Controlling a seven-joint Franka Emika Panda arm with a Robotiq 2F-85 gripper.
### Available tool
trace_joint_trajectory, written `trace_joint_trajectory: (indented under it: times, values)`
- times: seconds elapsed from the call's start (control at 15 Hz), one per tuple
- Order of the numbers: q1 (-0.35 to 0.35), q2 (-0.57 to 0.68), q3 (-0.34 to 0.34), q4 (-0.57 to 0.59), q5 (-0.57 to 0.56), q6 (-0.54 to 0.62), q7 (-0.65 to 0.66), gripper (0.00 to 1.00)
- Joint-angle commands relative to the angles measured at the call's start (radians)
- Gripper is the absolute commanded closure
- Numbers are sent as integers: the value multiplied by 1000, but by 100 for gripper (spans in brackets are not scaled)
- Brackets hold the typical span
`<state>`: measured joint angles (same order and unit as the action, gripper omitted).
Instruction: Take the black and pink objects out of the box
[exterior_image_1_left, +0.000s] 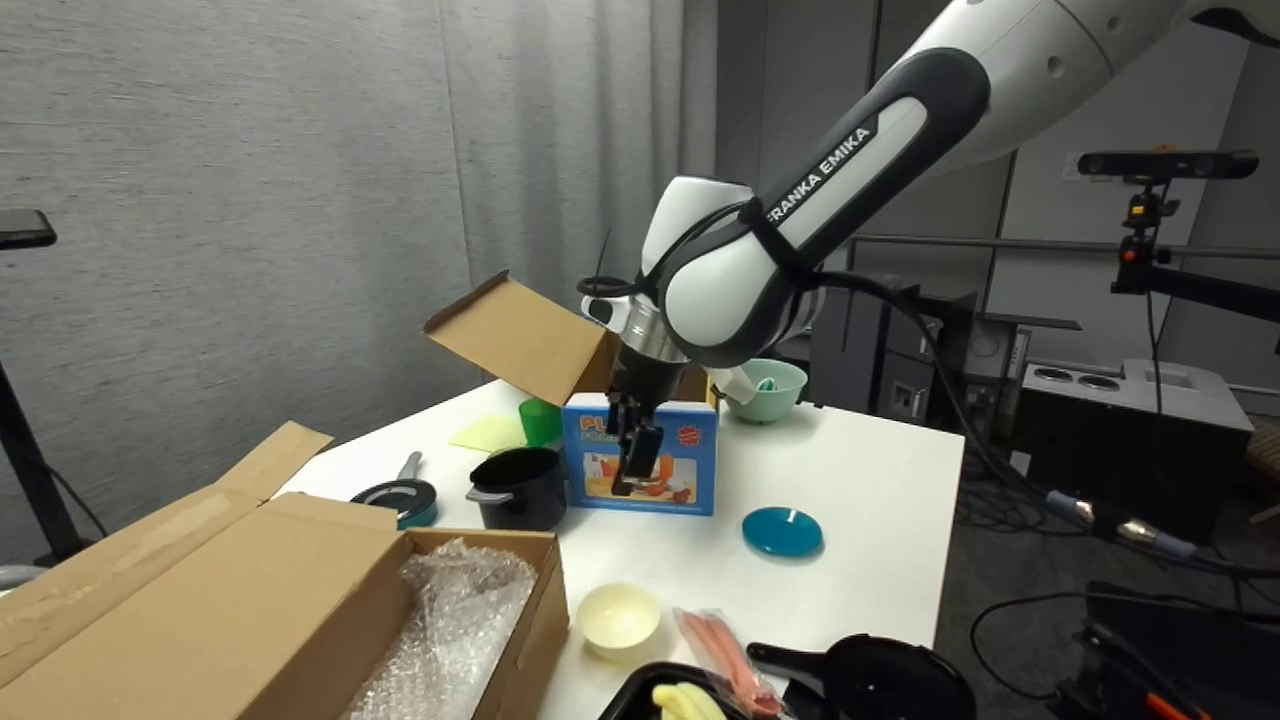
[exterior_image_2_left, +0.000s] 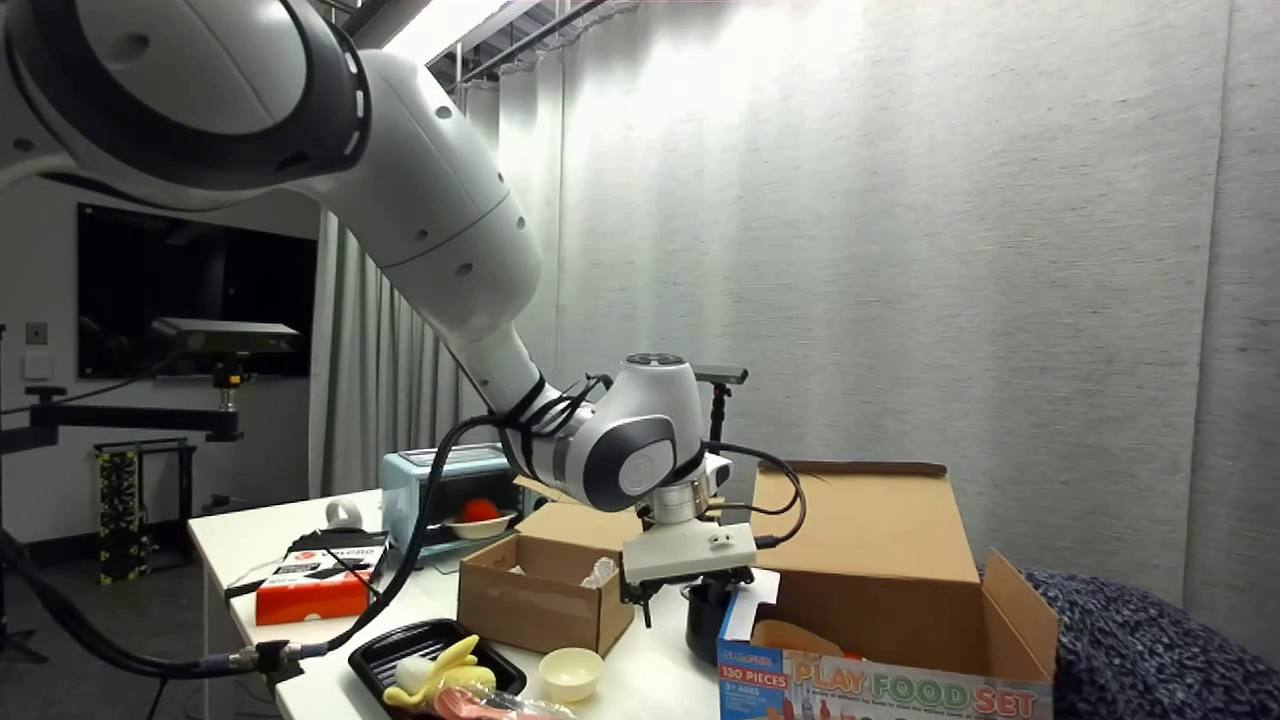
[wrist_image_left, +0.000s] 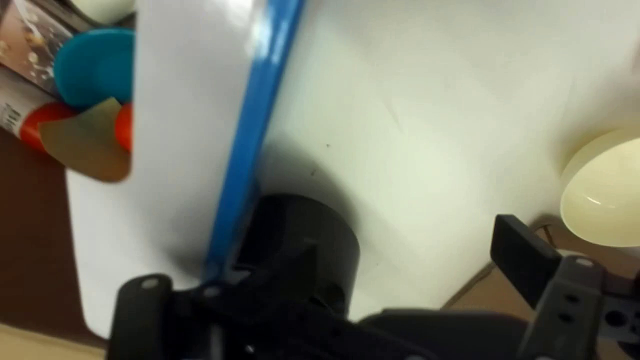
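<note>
The brown cardboard box (exterior_image_2_left: 880, 615) stands with its flaps raised, its flap (exterior_image_1_left: 515, 335) tilting outward. A printed blue toy-box panel (exterior_image_1_left: 640, 460) is against it; I cannot tell how they join. A black pot (exterior_image_1_left: 525, 490) stands on the table beside that panel and shows in the wrist view (wrist_image_left: 325, 235). Pink utensils (exterior_image_1_left: 728, 650) in clear plastic lie outside the box. My gripper (exterior_image_1_left: 632, 465) is open and empty, above the table beside the blue panel and close to the pot. In the wrist view its fingers (wrist_image_left: 405, 245) are wide apart; one overlaps the pot.
A long carton with bubble wrap (exterior_image_1_left: 450, 620), a cream bowl (exterior_image_1_left: 618, 617), a teal lid (exterior_image_1_left: 782, 531), a black pan (exterior_image_1_left: 895, 685) and a black tray (exterior_image_2_left: 375, 670) are around the arm. A teal bowl (wrist_image_left: 97, 65) is inside the box, behind a white flap (wrist_image_left: 195, 100).
</note>
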<state>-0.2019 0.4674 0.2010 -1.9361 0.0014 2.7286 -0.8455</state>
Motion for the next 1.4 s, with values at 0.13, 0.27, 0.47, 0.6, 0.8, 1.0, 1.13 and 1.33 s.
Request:
trace_joint_trajectory:
  times: [0.13,0.27,0.47,0.6,0.8,1.0,1.13,1.33]
  values:
    - [-61,6,173,4,148,-83,-303,0]
    - [-27,-2,168,14,150,-122,-332,0]
    - [12,-18,146,28,124,-156,-361,0]
    - [-1,-76,141,15,132,-197,-406,0]
    - [-3,-160,109,3,139,-257,-467,0]
    - [37,-225,28,23,116,-337,-421,0]
    - [90,-230,-34,25,62,-292,-270,0]
    - [147,-190,-78,37,35,-195,-52,0]
